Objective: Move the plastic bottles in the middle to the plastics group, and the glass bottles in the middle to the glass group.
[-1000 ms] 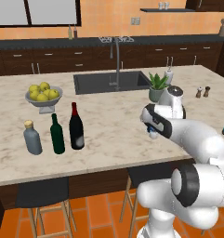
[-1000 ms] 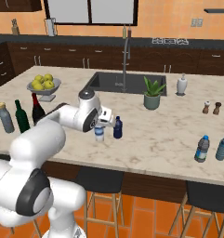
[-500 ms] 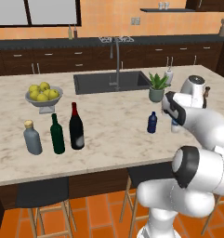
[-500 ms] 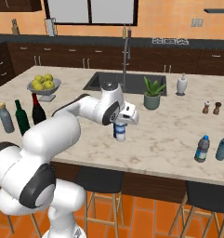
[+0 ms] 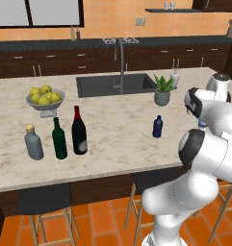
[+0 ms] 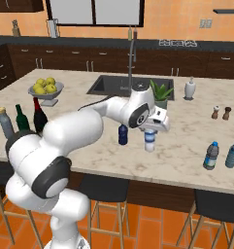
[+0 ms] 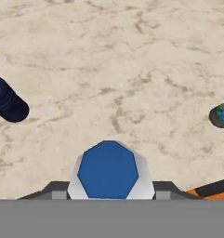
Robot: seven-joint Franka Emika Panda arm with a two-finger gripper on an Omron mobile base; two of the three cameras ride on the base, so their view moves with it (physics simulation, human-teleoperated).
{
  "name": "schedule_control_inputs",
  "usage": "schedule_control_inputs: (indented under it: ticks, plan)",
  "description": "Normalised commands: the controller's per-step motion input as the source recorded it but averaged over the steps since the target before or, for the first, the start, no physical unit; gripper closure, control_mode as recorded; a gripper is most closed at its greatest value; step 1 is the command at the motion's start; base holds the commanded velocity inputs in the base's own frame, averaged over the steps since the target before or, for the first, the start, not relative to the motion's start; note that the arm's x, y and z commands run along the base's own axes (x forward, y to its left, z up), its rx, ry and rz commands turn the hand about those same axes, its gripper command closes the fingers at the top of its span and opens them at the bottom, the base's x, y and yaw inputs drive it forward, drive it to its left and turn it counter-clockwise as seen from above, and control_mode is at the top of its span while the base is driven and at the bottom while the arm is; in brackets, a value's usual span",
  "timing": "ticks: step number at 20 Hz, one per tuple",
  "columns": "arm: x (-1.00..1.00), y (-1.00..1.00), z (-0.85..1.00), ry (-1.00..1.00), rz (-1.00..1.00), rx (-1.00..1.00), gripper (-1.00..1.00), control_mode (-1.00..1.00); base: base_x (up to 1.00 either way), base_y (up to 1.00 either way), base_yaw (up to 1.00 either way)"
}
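In the right base view the gripper point(image 6: 151, 130) sits just right of centre, closed around the small clear-white water bottle point(image 6: 150, 141), which hangs upright below the hand over the marble counter point(image 6: 186, 146). From the hand view that bottle's blue cap point(image 7: 108, 169) shows head-on at bottom centre, between the finger tips. A small dark blue bottle point(image 6: 123, 134) stands just left of the held one in the right base view, and appears right of centre in the left base view point(image 5: 157, 127). At the right edge of the right base view two plastic bottles stand side by side near the counter's front edge: one with a dark body point(image 6: 211, 156) and a blue bottle point(image 6: 232, 154) beside it. In the left part of the left base view stand the squat grey bottle point(image 5: 33, 142), the dark green wine bottle point(image 5: 59, 139) and the near-black wine bottle point(image 5: 79, 131) in a row, with a bowl of yellow fruit point(image 5: 45, 98) above them. A potted plant point(image 5: 162, 90) stands by the sink point(image 5: 115, 85).
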Motion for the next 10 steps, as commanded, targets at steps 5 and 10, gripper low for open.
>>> schedule_control_inputs:
  ticks: [5, 10]
  plan:
    - [0.24, -0.62, -0.42, -0.01, -0.1, -0.03, 1.0, -1.0, 0.0, 0.0, 0.0]
    - [0.22, -0.63, -0.22, -0.07, -0.14, 0.0, 1.0, -1.0, 0.0, 0.0, 0.0]
